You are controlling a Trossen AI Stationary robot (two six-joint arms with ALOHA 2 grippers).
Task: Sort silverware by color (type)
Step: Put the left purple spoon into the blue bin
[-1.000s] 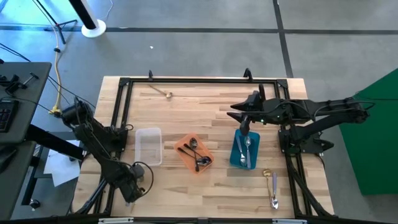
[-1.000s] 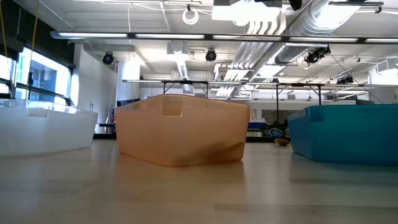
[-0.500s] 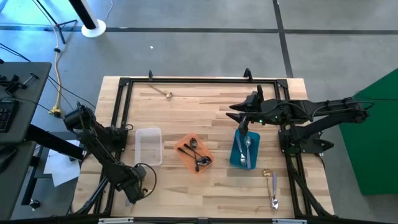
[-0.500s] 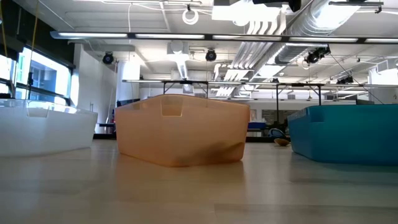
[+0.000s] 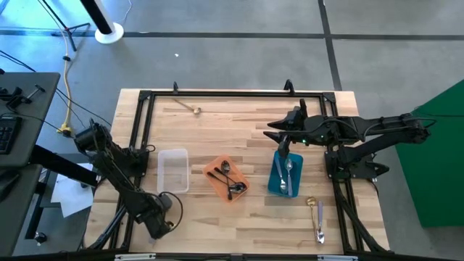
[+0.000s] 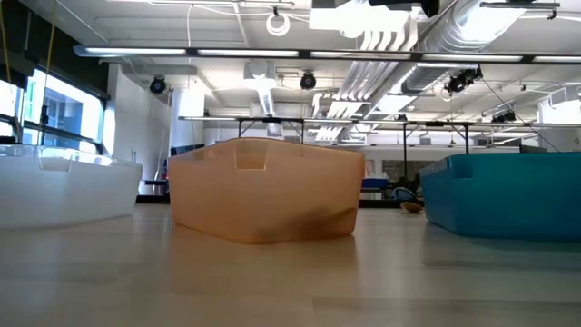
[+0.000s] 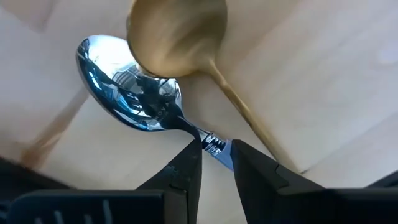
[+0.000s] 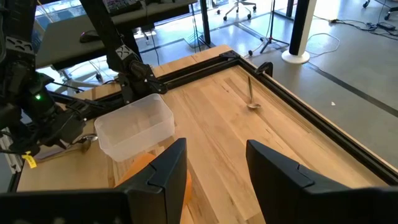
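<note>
At table's near-left edge | left gripper (image 7: 216, 163) jaws pinching silver spoon (image 7: 130, 87) | right gripper (image 8: 214, 165) jaws spread

Three trays sit in a row across the middle of the table (image 5: 239, 119). The left tray (image 5: 173, 170) lies nearest the left arm, the middle tray (image 5: 214, 182) is just right of it with spoons (image 5: 230, 178) inside, and the right tray (image 5: 275, 181) holds more spoons (image 5: 288, 174). The right gripper (image 5: 285, 150) hangs over the far end of the right tray. Two spoons (image 5: 317, 217) lie on the table to the near right. One spoon (image 5: 187, 106) lies far left. The left gripper (image 5: 152, 233) is at the near-left edge, at two overlapping spoons (image 7: 155, 74).
</note>
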